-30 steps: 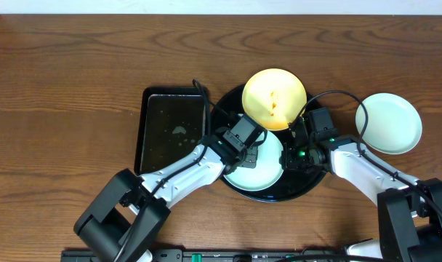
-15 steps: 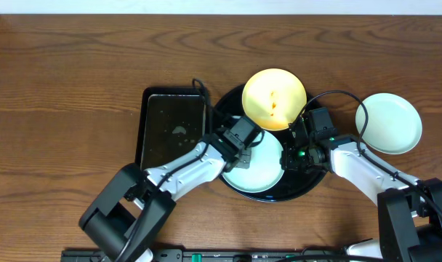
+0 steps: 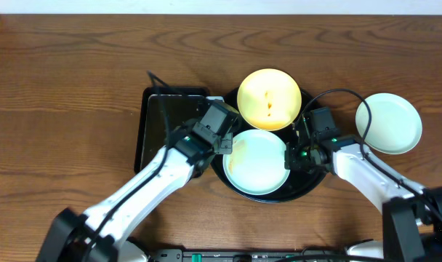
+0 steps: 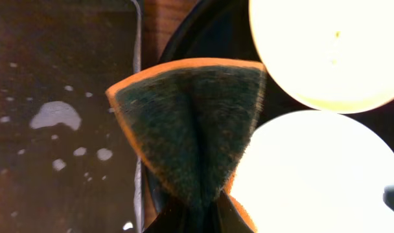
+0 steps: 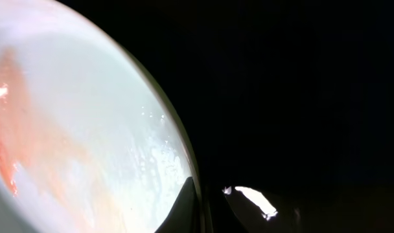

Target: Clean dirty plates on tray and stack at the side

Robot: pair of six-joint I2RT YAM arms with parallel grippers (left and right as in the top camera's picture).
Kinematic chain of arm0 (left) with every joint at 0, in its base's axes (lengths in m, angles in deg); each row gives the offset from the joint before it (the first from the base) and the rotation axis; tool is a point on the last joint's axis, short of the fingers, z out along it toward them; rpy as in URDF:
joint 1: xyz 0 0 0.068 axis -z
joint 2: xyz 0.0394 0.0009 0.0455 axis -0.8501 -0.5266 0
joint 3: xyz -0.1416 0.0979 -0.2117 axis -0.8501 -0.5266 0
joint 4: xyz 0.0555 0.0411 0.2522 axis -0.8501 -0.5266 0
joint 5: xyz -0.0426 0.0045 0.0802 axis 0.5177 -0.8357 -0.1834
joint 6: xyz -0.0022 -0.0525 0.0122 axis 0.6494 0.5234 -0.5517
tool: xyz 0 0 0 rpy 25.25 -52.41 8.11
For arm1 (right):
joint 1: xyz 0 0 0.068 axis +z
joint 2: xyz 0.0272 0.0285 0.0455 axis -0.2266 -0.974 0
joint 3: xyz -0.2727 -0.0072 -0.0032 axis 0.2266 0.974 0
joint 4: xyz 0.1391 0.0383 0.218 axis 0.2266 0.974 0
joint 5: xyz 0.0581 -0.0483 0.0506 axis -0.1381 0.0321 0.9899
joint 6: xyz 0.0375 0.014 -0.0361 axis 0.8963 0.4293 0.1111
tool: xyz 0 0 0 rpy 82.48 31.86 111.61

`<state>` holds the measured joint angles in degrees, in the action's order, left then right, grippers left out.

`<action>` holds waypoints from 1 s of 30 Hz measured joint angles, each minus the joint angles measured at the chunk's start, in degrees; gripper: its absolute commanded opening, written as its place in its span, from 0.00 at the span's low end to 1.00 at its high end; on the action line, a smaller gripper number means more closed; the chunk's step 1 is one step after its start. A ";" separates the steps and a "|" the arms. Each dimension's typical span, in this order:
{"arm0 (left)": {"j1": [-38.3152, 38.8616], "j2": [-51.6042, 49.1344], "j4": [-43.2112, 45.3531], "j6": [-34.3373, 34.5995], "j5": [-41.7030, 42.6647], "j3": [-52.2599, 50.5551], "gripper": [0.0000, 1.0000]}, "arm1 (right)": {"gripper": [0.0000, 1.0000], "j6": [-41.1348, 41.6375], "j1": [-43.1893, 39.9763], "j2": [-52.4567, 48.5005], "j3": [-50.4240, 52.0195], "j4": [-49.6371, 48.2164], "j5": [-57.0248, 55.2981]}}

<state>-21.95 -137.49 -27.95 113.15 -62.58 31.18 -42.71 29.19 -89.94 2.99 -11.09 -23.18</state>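
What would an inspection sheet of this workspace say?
Surface: brown wooden table.
Job's things: round glossy black tray holds sauce-marked pale yellow plate and smeared blue-green plate; clean-looking blue-green plate lies on table, right.
Clutter: wet rectangular black tray.
Pincers: left pincer shut on folded green-and-orange sponge; right pincer shut on smeared blue-green plate's rim.
Cables: black cable loops beside right arm.
Surroundings: nothing seen.

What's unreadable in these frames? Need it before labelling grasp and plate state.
- Overhead: left jaws and the sponge hidden under the left arm.
- Overhead: right jaws under the right arm; contact with the centre plate unseen.
- Left wrist: yellow plate and centre plate washed out by glare; smears unreadable.
- Right wrist: right jaws cut off by bottom edge; grip on the rim unclear.
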 measured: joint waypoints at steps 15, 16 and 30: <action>2.34 -2.32 5.46 0.02 12.96 -0.02 0.08 | 0.01 -1.46 0.00 9.25 0.02 4.44 -4.61; 3.19 -3.48 5.84 0.02 13.38 -0.02 0.08 | 0.01 -1.46 0.00 9.25 0.02 5.40 -4.61; 11.04 -17.14 10.10 0.04 14.71 -0.09 0.08 | 0.01 -1.25 0.00 7.43 0.35 10.25 -5.35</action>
<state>-10.91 -154.62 -17.85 113.19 -47.87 31.09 -43.95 29.19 -82.51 3.34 -0.84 -28.54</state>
